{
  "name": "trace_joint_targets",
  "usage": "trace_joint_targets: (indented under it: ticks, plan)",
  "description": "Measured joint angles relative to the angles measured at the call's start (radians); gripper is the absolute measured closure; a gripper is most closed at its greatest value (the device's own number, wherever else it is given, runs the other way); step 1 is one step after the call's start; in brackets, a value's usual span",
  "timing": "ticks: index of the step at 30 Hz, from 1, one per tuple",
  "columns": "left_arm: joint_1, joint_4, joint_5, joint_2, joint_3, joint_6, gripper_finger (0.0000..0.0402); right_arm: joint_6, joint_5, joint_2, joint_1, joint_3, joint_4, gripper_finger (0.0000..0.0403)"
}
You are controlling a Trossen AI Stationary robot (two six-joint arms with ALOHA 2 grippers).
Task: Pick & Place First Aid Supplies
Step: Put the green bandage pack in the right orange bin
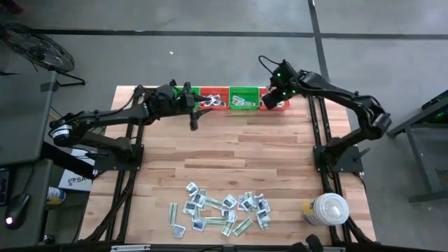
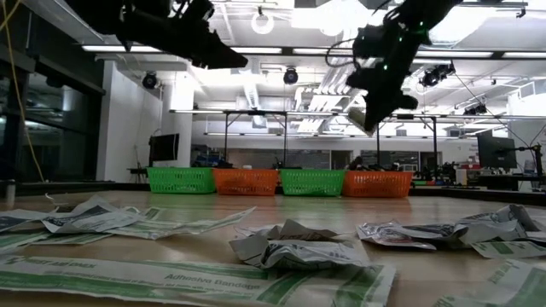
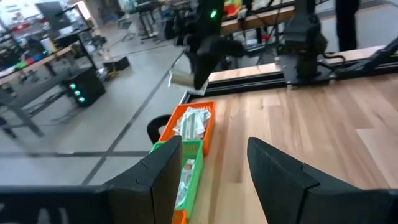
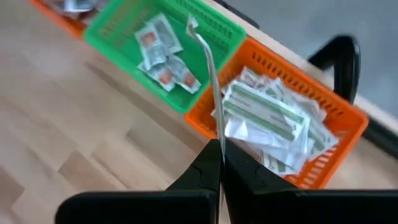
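We are holding a thin packet (image 4: pixel 208 68) edge-on in our right gripper (image 4: pixel 221 163), fingers pinched shut on it, over the orange basket (image 4: pixel 323 134) ready for dropping, while our left gripper (image 3: pixel 211 171) is hanging partly open and empty beside the baskets.

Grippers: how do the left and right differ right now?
The left gripper is open and empty; the right gripper is shut on a thin packet. The left hangs over bare table in front of the baskets; the right hangs above the end orange basket that holds green-striped packets. Both are raised at the table's far edge.
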Motion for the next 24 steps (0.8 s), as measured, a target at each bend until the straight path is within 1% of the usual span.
trace_joint_targets:
  ticks: [5,9,13,18,24]
  plan:
    - [0.048,-0.002,0.101,0.000,0.000,0.020,0.0222,0.110,0.013,0.031,-0.024,-0.031,0.004,0.0403]
    - [0.071,-0.003,0.155,0.000,0.000,0.031,0.0222,0.169,0.015,0.034,-0.047,-0.088,0.048,0.0403]
    - [0.075,-0.003,0.182,0.000,0.000,0.054,0.0222,0.061,-0.021,0.034,-0.052,-0.148,0.178,0.0403]
    - [0.075,-0.006,0.222,0.001,0.000,0.071,0.0222,-0.035,0.041,0.035,-0.058,-0.169,0.212,0.0403]
    - [0.075,-0.031,0.262,0.001,0.000,0.084,0.0222,-0.297,0.130,0.035,-0.058,-0.169,0.284,0.0403]
